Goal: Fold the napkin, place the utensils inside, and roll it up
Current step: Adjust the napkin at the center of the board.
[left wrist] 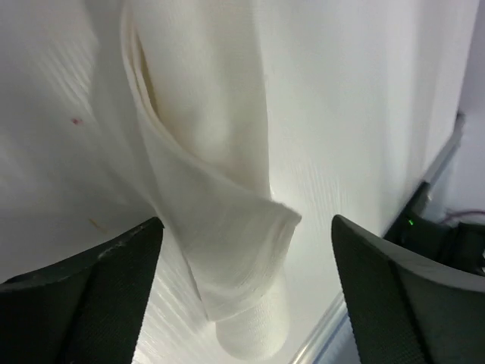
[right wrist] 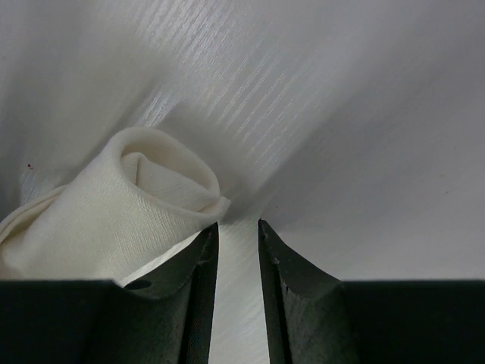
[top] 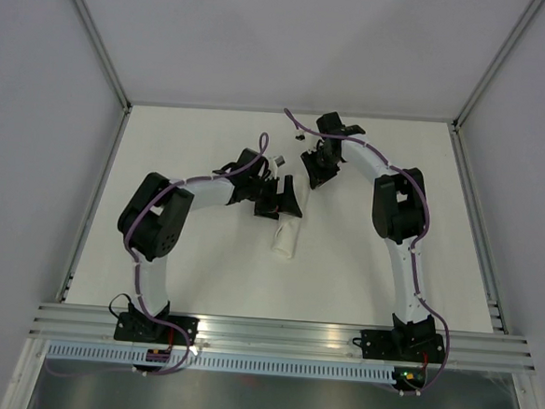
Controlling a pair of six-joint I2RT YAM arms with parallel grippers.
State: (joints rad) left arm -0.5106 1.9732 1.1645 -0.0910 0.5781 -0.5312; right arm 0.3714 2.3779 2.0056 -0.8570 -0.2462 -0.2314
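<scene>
The napkin [top: 286, 239] is found rolled on the table [top: 183, 273], no utensils visible, so rolling is judged nearly done; above the napkin's middle the left gripper [left wrist: 244, 227] is held wide and empty, beyond the napkin the right gripper [right wrist: 238, 227] narrowly parted, empty; a clean withdrawal without snagging is called for.
</scene>
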